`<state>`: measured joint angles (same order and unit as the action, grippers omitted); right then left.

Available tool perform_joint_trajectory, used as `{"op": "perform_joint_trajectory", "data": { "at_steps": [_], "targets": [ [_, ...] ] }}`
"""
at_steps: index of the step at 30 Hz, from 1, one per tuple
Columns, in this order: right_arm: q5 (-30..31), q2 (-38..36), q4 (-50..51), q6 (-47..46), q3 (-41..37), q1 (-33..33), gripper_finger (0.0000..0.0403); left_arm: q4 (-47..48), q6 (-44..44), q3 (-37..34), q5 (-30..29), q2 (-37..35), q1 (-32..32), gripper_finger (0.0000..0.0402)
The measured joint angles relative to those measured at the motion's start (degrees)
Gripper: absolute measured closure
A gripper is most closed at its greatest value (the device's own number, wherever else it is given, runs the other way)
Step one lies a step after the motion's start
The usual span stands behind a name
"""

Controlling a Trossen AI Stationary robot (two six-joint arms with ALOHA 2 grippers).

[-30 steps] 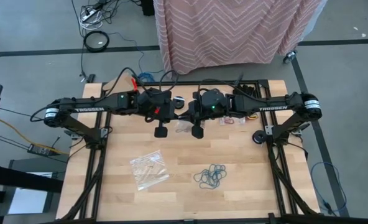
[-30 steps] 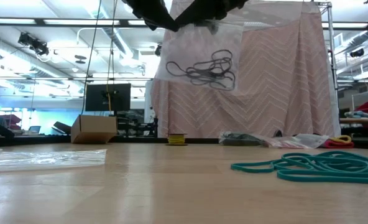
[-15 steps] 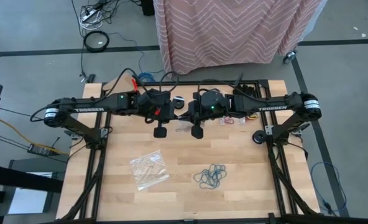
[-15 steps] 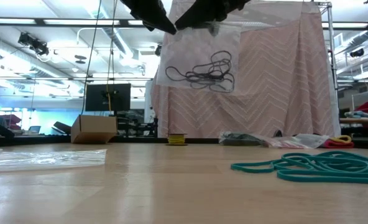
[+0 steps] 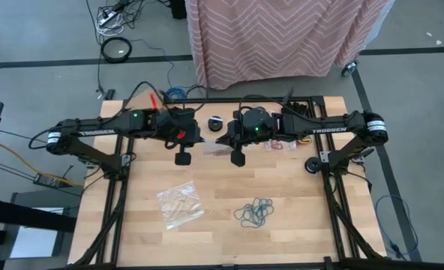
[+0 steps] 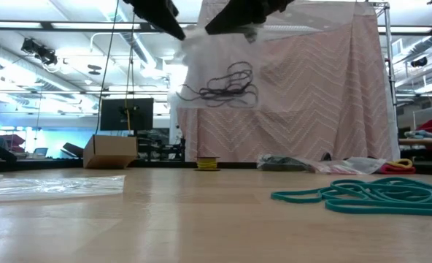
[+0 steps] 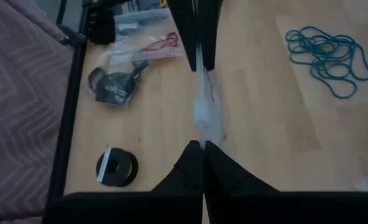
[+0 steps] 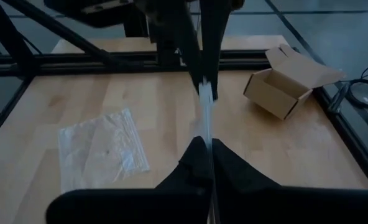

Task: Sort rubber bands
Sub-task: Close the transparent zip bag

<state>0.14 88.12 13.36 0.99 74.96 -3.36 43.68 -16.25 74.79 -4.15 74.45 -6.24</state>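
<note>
so both arms are up over the far half of the table [image 5: 297,225], and between them they're holding one clear bag [image 6: 220,69] stretched in the air. left tool [image 5: 183,157] has its fingers pressed together on one edge of the bag, right tool [image 5: 238,158] is pinched tight on the opposite edge. in the wrist views you can see the bag edge-on as a thin pale strip running from one pair of dark fingers [image 7: 196,171] to the other.

inside that hanging bag there's a tangle of black rubber bands [image 6: 220,84], too knotted up to count, sagging toward the bottom of the plastic.

on the table itself i count one loose pile of teal rubber bands [image 5: 254,212], near the front on the right side, also visible up close in the low view [image 6: 369,196]. again too tangled for an exact number.

other bags: one flat clear bag [image 5: 181,204] lying front-left of centre, looks like it has small pale or brownish bits in it but can't really tell. one more bag with red rubber bands [image 7: 161,43] near the far edge by the right arm, and another small bag with something dark in it [image 7: 115,87] beside that.

one small black disc [image 5: 215,122] at the far edge between the arms. one open cardboard box [image 8: 283,84] on the table at the far left corner.
</note>
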Motion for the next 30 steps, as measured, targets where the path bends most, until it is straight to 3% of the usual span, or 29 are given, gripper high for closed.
{"op": "perform_joint_trajectory", "data": {
  "at_steps": [7,20,25,30],
  "targets": [
    [-2.8,-0.1,-7.9,2.3,-0.1,0.0,0.0392,0.3,0.2,-0.1,0.7,-2.2,0.0,0.0401],
    [-6.3,-0.3,-8.2,0.1,-0.1,-0.8,0.0273,-10.2,0.1,-0.1,2.3,2.0,1.7,0.0401],
    [-5.7,-0.2,-6.9,0.1,-0.1,-0.9,0.0278,-10.2,0.0,-0.1,2.3,1.9,1.8,0.0401],
    [-5.7,-0.2,-5.5,0.1,-0.1,-0.9,0.0319,-10.4,0.0,-0.1,2.3,1.9,1.8,0.0401]
  ]
}}
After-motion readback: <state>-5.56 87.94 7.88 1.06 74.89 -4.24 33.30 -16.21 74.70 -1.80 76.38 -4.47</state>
